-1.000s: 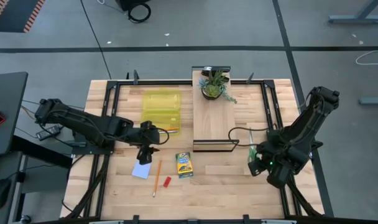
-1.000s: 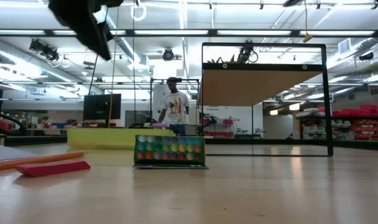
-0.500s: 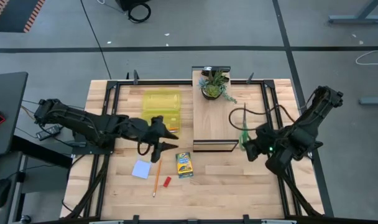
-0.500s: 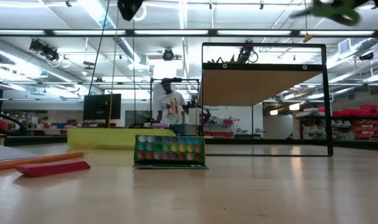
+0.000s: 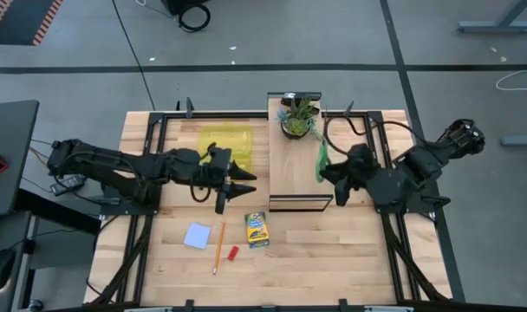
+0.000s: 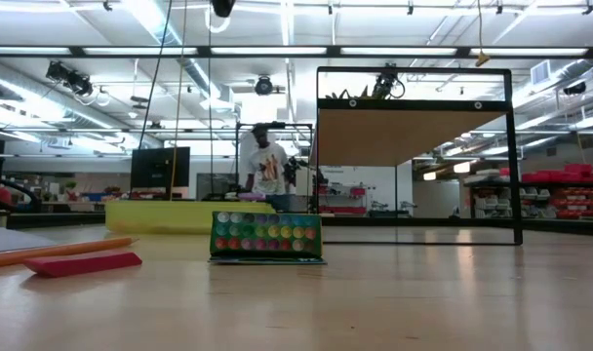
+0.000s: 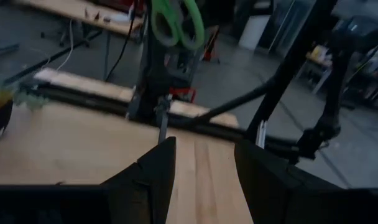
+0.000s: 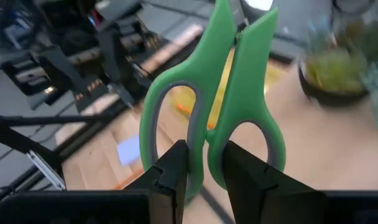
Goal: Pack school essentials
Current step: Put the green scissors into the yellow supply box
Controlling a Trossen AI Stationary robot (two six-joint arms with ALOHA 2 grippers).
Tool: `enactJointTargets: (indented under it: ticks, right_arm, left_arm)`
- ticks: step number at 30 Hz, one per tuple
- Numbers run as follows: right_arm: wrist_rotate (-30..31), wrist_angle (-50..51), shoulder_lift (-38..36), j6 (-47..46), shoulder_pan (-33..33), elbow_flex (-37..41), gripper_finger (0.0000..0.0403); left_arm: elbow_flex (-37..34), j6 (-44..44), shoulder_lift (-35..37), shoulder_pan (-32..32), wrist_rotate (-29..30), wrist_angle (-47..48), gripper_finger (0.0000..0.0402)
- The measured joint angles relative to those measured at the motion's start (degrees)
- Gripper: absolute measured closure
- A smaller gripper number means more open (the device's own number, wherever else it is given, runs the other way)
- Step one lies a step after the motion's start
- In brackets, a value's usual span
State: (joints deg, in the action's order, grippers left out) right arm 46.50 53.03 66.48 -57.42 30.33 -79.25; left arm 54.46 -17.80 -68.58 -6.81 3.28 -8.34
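Observation:
My right gripper (image 5: 326, 173) is shut on the green-handled scissors (image 5: 321, 160) and holds them in the air over the wooden board's right part. My left gripper (image 5: 237, 191) hovers open and empty between the yellow case (image 5: 224, 143) and the crayon box (image 5: 257, 230), pointing toward the table's right; the left wrist view shows its fingers (image 7: 201, 168) with nothing between them. Flat on the table lie the crayon box, the pale blue notepad (image 5: 197, 235), an orange pencil (image 5: 218, 247) and the red eraser (image 5: 232, 253). My right gripper pinches the scissors between its two fingers at the handle, on the strip where the two finger loops meet (image 8: 207, 146). One finger (image 8: 176, 165) stands before each loop. The scissors are lifted clear, shanks pointing away from the gripper; the blades are outside the frame.
A light wooden board (image 5: 302, 173) with a black front edge stands at the table's middle far side, with a potted plant (image 5: 298, 117) on its far end. Black rails (image 5: 151, 156) run along the table's left and right sides. A person (image 6: 267, 166) stands in the room beyond.
My right gripper has risen from the table's near right and gone left and far, over the board, rolling as it went; the scissors went with it. My left gripper has risen and tipped up from pointing down to nearly level, drifting toward the table's right.

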Motion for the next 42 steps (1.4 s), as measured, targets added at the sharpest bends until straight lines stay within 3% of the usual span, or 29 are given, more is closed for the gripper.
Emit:
enactJointTargets:
  ticks: [10, 16, 30, 42]
  right_arm:
    - [-9.68, -18.77, 2.07, 20.78, -7.80, -0.06, 0.0305]
    - [-16.34, -27.86, 4.63, 27.37, -11.22, -0.06, 0.0305]
    - [-30.79, -39.13, 9.84, 31.14, -17.92, -0.06, 0.0305]
    - [-37.36, -42.31, 11.41, 32.38, -20.13, -0.06, 0.0305]
  left_arm:
    - [0.00, -0.60, -0.02, 2.95, -1.94, -16.04, 0.0230]
    - [-0.02, -4.49, -0.02, 5.26, -1.53, -17.47, 0.0230]
    - [0.03, -11.77, -0.02, 10.03, -4.63, -18.16, 0.0225]
    - [5.11, -13.42, -0.93, 10.56, -6.24, -18.46, 0.0143]
